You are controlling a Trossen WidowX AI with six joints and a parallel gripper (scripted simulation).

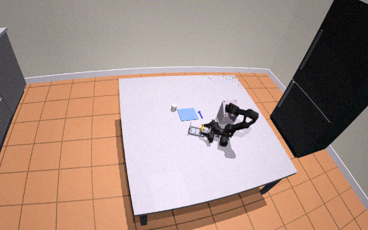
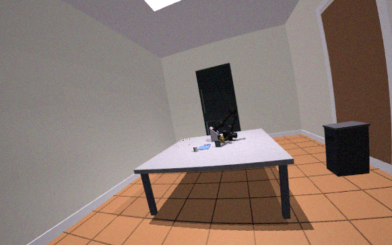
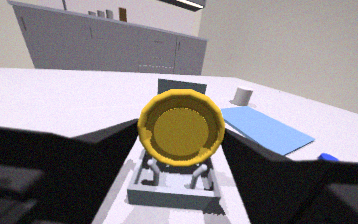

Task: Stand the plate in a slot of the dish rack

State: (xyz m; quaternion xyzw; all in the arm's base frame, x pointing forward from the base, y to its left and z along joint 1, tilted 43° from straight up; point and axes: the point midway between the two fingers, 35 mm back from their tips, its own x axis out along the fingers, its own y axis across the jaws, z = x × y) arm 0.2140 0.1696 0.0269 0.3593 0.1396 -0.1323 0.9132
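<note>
One plate [image 3: 181, 127] between pincer [image 3: 180, 137] fingers

The top view looks steeply down from high and far on the table [image 1: 182, 177]. The exterior view stands low, far off, facing it. The wrist view looks close along the same tabletop.
</note>
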